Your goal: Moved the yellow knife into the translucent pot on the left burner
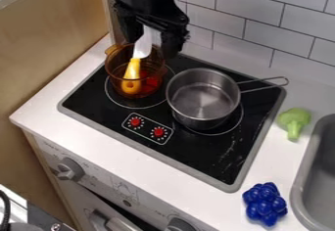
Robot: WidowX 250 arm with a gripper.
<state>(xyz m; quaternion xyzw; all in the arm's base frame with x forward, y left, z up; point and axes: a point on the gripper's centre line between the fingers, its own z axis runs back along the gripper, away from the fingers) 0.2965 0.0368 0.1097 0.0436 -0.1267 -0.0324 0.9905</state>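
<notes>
Over the stove [204,155] and amber pot [116,68], judge the gripper [154,41] empty, jaws spread wide, with the yellow knife [135,62] leaning in that pot, handle [132,72] toward seven o'clock from them, blade [142,47] rising toward one between them.

Knife [132,72] partly in pot [116,72], saucepan [202,100] right of it, broccoli [295,120] behind grapes [265,204] farther right
</notes>
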